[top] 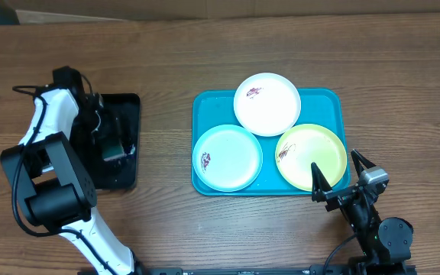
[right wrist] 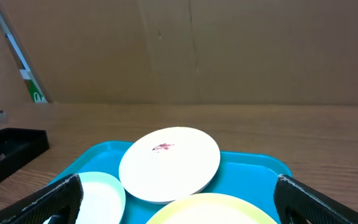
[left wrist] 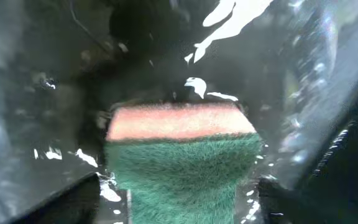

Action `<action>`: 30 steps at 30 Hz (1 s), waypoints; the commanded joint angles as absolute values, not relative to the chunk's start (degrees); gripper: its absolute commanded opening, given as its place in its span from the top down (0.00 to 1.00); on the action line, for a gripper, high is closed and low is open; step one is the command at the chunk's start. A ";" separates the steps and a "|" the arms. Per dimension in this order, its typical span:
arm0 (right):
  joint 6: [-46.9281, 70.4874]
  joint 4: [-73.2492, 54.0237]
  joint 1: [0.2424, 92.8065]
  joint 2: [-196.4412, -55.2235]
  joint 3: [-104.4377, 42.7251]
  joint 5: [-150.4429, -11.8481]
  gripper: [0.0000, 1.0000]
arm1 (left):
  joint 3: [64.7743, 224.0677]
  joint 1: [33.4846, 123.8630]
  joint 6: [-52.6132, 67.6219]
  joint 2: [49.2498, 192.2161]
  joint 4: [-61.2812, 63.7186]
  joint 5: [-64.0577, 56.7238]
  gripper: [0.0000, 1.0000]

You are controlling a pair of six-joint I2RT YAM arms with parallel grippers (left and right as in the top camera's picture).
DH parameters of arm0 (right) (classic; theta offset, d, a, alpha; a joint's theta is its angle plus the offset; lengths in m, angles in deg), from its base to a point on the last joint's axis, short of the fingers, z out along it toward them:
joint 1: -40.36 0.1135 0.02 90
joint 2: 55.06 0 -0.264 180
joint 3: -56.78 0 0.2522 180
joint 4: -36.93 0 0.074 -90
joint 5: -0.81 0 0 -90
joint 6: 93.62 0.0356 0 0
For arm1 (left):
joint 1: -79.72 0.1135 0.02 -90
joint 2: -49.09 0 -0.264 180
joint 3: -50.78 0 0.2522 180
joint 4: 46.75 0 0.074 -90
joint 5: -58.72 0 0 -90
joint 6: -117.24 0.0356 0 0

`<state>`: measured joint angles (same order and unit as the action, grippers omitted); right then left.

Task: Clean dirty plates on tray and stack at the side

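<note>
The turquoise tray (top: pixel 327 103) holds three plates: white (top: pixel 266 103) at the back, pale blue (top: pixel 228 156) front left, yellow-green (top: pixel 312 156) front right, each with a small dark-red smear. My right gripper (top: pixel 334 162) is open and empty at the tray's front right corner, over the yellow-green plate's edge. In the right wrist view the white plate (right wrist: pixel 169 163), pale blue plate (right wrist: pixel 98 196), yellow-green plate (right wrist: pixel 210 211) and tray (right wrist: pixel 247 171) lie ahead of the open fingers (right wrist: pixel 179 186). My left gripper (left wrist: pixel 179 199) is open, its fingers either side of a green and pink sponge (left wrist: pixel 179 155).
A narrow black tray (top: pixel 124 107) sits at the left, wet inside, with the sponge (top: pixel 114 149) and my left gripper (top: pixel 113 141) in it. A cardboard wall (right wrist: pixel 229 50) stands behind the table. Bare wood lies between the two trays.
</note>
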<state>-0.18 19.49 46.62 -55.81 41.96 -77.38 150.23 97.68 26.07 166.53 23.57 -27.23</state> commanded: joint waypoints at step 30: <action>0.17 19.80 46.73 -55.44 42.53 -77.16 0.00 | 147.15 97.04 25.46 166.95 23.92 -27.19 0.34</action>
<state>-0.20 19.51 46.62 -55.79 41.96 -77.38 148.90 97.68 25.61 166.53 24.22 -27.16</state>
